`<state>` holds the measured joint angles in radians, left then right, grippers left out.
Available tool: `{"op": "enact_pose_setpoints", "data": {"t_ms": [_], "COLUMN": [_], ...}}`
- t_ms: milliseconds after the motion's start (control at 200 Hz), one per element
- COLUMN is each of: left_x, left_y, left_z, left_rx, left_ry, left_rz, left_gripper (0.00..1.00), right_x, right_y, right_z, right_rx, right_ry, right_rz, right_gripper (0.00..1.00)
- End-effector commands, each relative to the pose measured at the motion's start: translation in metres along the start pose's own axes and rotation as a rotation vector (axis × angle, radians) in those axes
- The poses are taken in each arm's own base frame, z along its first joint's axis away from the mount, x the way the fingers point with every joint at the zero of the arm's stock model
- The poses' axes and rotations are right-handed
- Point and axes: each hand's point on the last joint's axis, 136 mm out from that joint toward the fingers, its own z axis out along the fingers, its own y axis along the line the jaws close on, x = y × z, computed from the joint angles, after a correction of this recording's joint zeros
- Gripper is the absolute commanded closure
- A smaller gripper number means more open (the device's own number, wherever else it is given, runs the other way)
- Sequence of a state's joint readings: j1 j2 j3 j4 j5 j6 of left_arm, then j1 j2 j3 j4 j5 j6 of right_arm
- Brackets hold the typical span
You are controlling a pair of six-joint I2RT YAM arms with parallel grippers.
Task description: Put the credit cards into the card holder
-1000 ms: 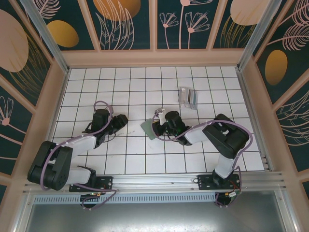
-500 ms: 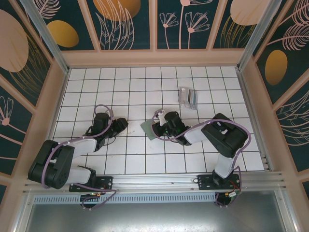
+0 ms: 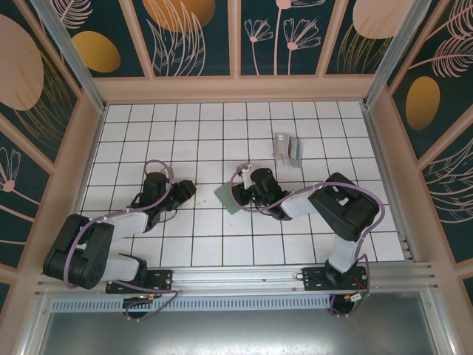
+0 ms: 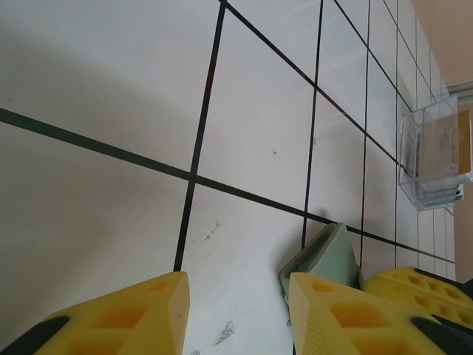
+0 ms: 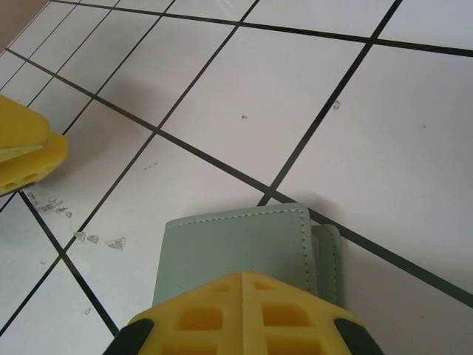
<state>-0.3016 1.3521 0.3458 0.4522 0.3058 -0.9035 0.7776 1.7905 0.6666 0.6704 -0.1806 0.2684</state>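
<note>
- Sage-green card holder [image 3: 226, 198] sits tilted up and partly open on the tiled table [image 3: 185, 133], near the middle, between the two arms. In the right wrist view we see its stitched top face and a narrow flap edge [image 5: 327, 255] at one side. We find no card in it or on it.
- Credit cards [image 3: 288, 150] stand in a clear stand [image 4: 434, 157] further back on the table, well apart from the holder. In the left wrist view one gold-brown card shows through the clear wall. We cannot count the cards.
- Right gripper [image 5: 244, 314] is at the holder, its yellow fingers pressed together with no gap, their tips over the holder's near edge. We cannot tell whether they press on the sleeve, pinch its edge, or merely hover above it.
- Left gripper [image 4: 236, 318] sits low over bare tile just beside the holder's other side, fingers partly spread with nothing between them.
- Our assessment of progress: the task is at its beginning. No card has gone into the holder, and neither gripper carries one.
- Outstanding, in our judgement: steady or open the sleeve, fetch each card from the stand, and slide it in. The whole insertion is ahead.
- Risk noted: the sleeve is thin and lies on smooth tile, so we expect it to slide unless it is pinned down.
</note>
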Motion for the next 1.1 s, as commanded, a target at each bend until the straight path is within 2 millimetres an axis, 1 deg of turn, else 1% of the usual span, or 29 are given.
{"op": "enact_pose_setpoints", "data": {"t_ms": [0,255,611,786,926,1096], "left_x": [0.002,0.003,0.005,0.005,0.006,0.007], "left_y": [0.001,0.003,0.006,0.006,0.007,0.010], "left_z": [0.001,0.002,0.003,0.003,0.003,0.003], "left_rx": [-0.003,-0.011,-0.019,-0.019,-0.020,-0.025], "left_ry": [0.002,0.005,0.011,0.011,0.012,0.012], "left_rz": [0.005,0.004,0.003,0.003,0.002,0.000], "left_gripper": [0.59,0.59,0.59,0.59,0.60,0.59], "right_x": [-0.014,0.000,0.005,0.008,0.016,0.018], "right_y": [0.002,0.006,0.014,0.013,0.010,0.014], "right_z": [0.003,0.006,0.006,0.006,0.007,0.003], "right_rx": [-0.004,-0.020,-0.048,-0.045,-0.038,-0.054], "right_ry": [-0.027,-0.002,0.008,0.015,0.028,0.024], "right_rz": [0.006,0.014,0.010,0.007,0.008,0.001], "right_gripper": [1.00,1.00,1.00,1.00,1.00,1.00]}}
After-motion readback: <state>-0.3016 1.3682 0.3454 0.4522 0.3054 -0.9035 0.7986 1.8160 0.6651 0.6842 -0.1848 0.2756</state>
